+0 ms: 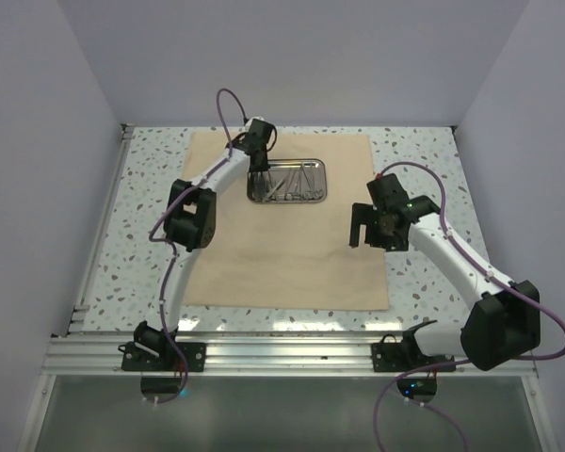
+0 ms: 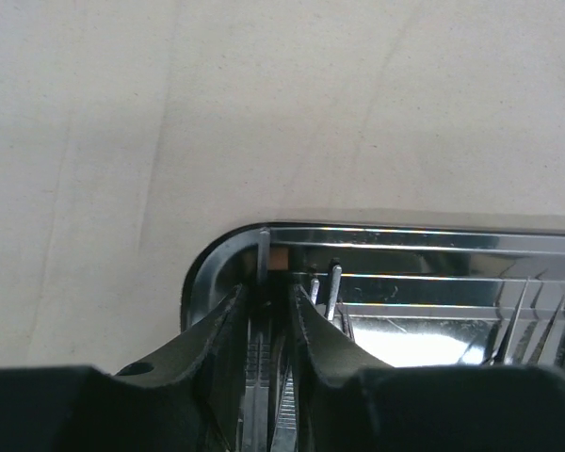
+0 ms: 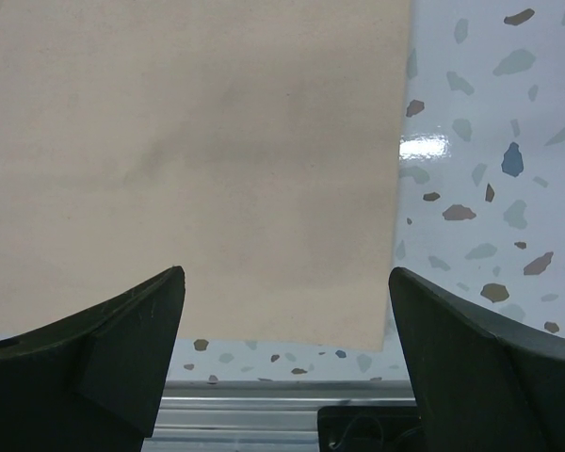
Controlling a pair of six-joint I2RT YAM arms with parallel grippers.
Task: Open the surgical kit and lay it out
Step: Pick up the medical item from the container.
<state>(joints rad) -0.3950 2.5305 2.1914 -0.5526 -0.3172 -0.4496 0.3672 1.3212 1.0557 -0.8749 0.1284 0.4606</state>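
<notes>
- Left arm (image 1: 193, 202), left of the top view: white tubes between chunky black joint housings.
- Right arm (image 1: 452, 254), at right: the same white and black, with a small green light near its wrist.
- Purple cable (image 1: 228, 104) loops along each arm.
- Black bases (image 1: 160, 356) along the bottom edge, a blue glow below each.
- Left gripper (image 2: 266, 287): matte black tapering fingers (image 2: 217, 330), one with a round hole.
- Right gripper (image 3: 286, 273): two broad black wedges in the lower corners.

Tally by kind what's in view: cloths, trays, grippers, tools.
Cloth: 1
Tray: 1
Grippers: 2 (left gripper, right gripper)
Tools in the tray: several, too small and overlapped to count
Total without tools: 4
</notes>
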